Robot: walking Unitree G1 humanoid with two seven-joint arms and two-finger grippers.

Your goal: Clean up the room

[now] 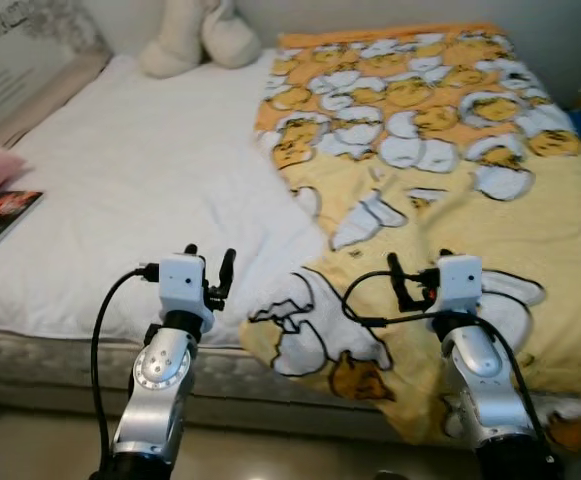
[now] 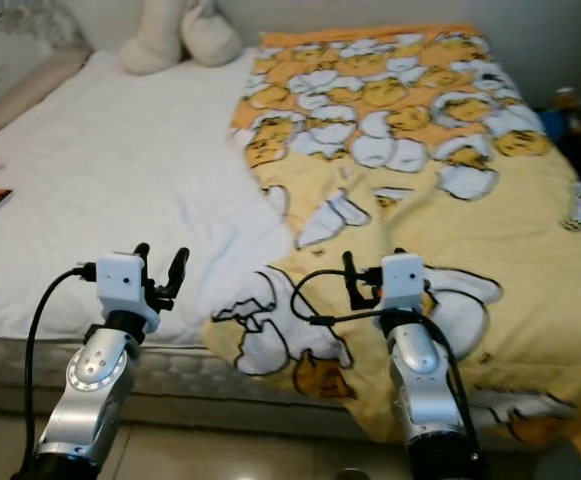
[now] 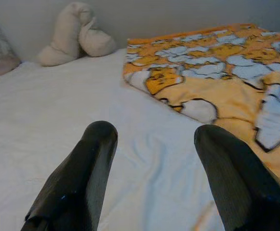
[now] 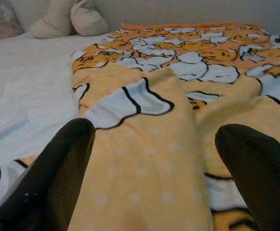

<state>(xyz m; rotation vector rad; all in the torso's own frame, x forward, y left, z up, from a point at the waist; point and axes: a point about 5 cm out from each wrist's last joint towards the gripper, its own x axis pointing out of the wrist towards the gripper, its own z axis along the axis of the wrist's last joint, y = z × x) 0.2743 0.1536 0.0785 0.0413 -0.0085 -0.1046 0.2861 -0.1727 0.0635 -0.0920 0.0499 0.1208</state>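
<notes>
Black fingers of the right gripper (image 1: 417, 270) spread apart, empty, poised just over the near edge of the bed (image 1: 60, 345), directly above the yellow blanket (image 1: 450, 200). Blanket lying ahead and under, long axis running from the near edge toward the far edge, covering the right half of the mattress, its rumpled fold (image 4: 144, 96) straight in front of the fingers. Nearer arm for it: probably the right. Left gripper (image 1: 208, 270) likewise spread and empty, over bare white sheet (image 1: 140, 170) at the near edge, blanket border just beside it. Further out: book (image 1: 2, 215) at the left edge, cream cushion (image 1: 195, 35) at the far edge, grey pillow (image 1: 30, 60) in the far left corner. Nothing blocking the reach.
</notes>
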